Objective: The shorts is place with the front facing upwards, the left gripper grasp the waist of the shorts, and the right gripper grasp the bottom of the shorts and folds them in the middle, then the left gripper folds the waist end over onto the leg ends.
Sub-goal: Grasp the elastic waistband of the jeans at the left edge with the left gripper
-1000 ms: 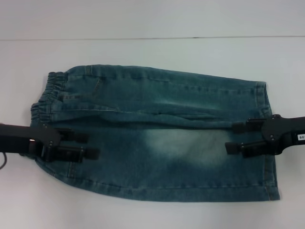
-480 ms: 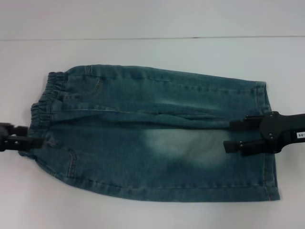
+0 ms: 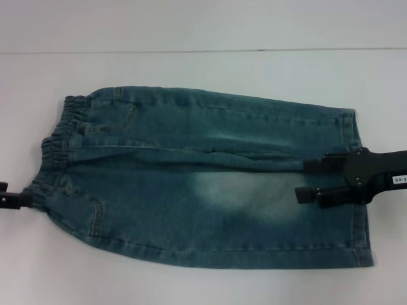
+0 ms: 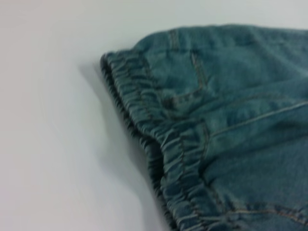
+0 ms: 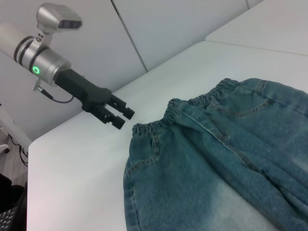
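While the broad white table (image 3: 203, 25) carries everything, the faded blue denim shorts (image 3: 210, 178) lie flat across its middle, not yet folded, the two legs side by side, with the gathered elastic waistband (image 3: 60, 143) toward the table's left edge and the hemmed leg ends (image 3: 356, 190) toward its right edge. I judge the first fold still to be done and the second, waist over onto leg ends, not yet begun. My right gripper (image 3: 306, 180) sits over the leg ends near the right edge, its two black fingers parted, holding nothing that I can make out. My left gripper (image 5: 120, 115) hovers just off the waistband, apart from the cloth, fingers slightly spread and empty; in the head view only its tip shows at the left edge. Next, I judge, my left gripper must close in on the waistband, pinch it, and, with my right gripper grasping the leg ends, fold the shorts in the middle.
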